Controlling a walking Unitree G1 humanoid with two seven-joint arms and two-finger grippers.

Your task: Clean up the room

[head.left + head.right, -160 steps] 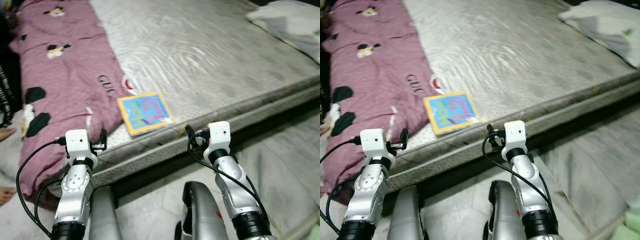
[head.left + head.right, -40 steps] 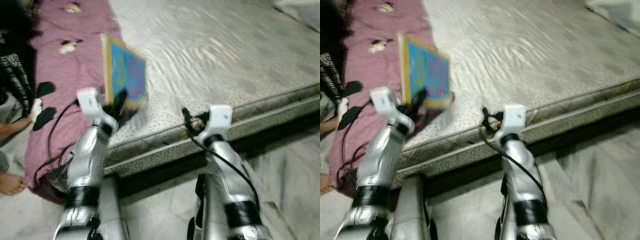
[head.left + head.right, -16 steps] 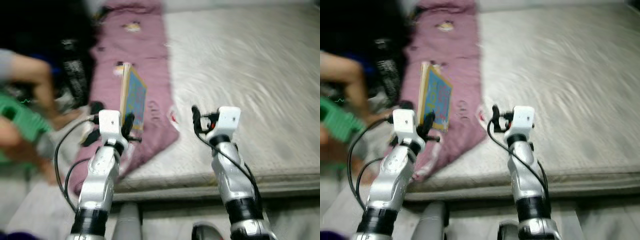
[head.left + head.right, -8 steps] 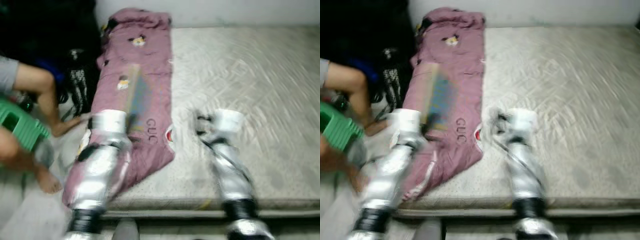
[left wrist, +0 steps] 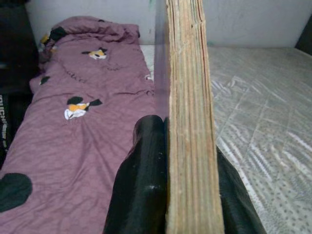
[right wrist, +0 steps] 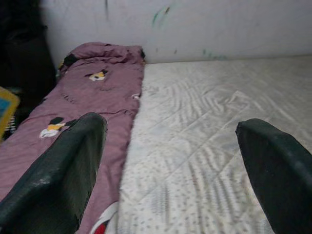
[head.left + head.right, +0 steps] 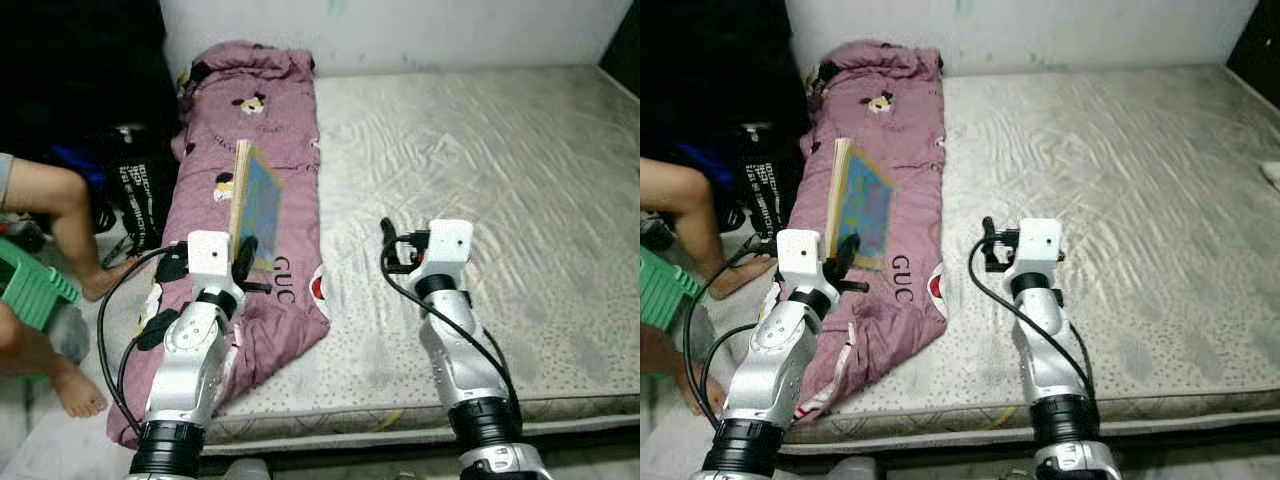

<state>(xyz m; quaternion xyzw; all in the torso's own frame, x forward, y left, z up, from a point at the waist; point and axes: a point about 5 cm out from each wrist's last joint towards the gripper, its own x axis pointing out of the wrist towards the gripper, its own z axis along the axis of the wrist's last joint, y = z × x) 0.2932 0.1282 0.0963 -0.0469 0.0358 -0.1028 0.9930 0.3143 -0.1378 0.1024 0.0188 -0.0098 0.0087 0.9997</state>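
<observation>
My left gripper (image 7: 243,262) is shut on a thin book (image 7: 256,203) with a blue cover and yellow edge, held upright on its edge above the purple blanket (image 7: 250,130). In the left wrist view the book's page edges (image 5: 187,122) stand between the two black fingers (image 5: 144,180). My right gripper (image 7: 388,243) is held over the grey mattress (image 7: 480,150), open, with nothing between its fingers (image 6: 58,170). The blanket, printed with cartoon figures, lies along the mattress's left side and hangs over its front corner.
A person sits at the left on a green stool; a bare leg (image 7: 55,200) and foot (image 7: 75,385) show beside it. Dark bags (image 7: 130,180) stand against the bed's left side. A white wall (image 7: 400,30) runs behind the mattress.
The camera has swung left and settled, so the blur is gone. The book stays upright in my left gripper, which was shut on it 2.5 s ago; before that it lay flat on the mattress.
</observation>
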